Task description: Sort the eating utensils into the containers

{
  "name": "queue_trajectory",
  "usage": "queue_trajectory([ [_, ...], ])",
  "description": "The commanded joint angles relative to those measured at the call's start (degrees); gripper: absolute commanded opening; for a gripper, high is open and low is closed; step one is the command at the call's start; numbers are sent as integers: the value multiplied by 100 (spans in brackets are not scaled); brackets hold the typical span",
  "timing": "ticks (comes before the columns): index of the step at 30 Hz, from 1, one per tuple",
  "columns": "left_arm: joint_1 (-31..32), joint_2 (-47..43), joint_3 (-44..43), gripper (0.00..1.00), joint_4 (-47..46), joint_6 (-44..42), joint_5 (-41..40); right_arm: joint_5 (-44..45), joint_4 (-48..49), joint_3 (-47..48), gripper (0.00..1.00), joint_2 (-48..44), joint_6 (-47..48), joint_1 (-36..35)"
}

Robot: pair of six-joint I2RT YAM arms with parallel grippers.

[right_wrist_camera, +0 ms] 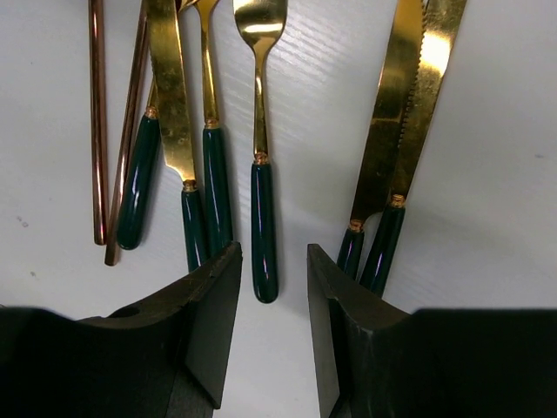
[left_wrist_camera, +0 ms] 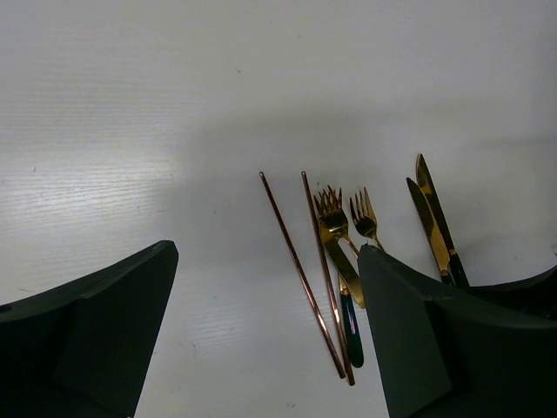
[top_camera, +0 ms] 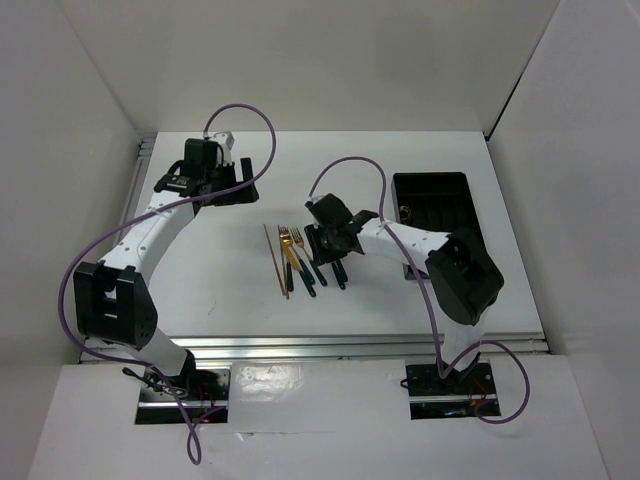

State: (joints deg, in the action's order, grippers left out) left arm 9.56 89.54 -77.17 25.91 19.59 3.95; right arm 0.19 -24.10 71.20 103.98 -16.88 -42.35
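White walls close in a white table (top_camera: 200,290), and nearly all the work looks left to do. The tray (top_camera: 445,195) sits at the far right, well apart from the utensils (top_camera: 295,262), which lie in a loose row at mid-table. A small gold glint (top_camera: 407,212) shows by the tray's left wall, too small to name, so at most one piece seems sorted. Two chopsticks (left_wrist_camera: 305,270), forks (left_wrist_camera: 333,218) and knives (right_wrist_camera: 400,122) lie side by side, handles toward the arms. The right gripper (right_wrist_camera: 274,270) is low over the row, its jaws apart with a narrow gap, straddling the handle end of one fork (right_wrist_camera: 260,174) without visibly touching it; nothing is clamped yet. I judge this the start of a pick, with the carry to the tray to follow. The left gripper (left_wrist_camera: 265,261) hangs off to the left of the pile, jaws wide apart and empty. Every piece on the table has yet to reach the tray.
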Motion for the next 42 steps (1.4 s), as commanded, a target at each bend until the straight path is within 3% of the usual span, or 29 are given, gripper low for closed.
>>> queue_trajectory([
  [1,-16,2,-238,100,-16,-35,106,-98,151,-62,43,69,-8,-63],
  [20,-16,55,-290,100,37,-35,54,-150,204,43,45,675,45,-125],
  [28,-16,55,-290,100,37,-35,54,-98,204,96,33,790,45,-125],
  [34,-16,55,-290,100,37,-35,54,87,81,201,18,948,-7,-177],
  [42,-16,55,-290,100,37,-35,54,561,-51,385,10,835,-131,-177],
])
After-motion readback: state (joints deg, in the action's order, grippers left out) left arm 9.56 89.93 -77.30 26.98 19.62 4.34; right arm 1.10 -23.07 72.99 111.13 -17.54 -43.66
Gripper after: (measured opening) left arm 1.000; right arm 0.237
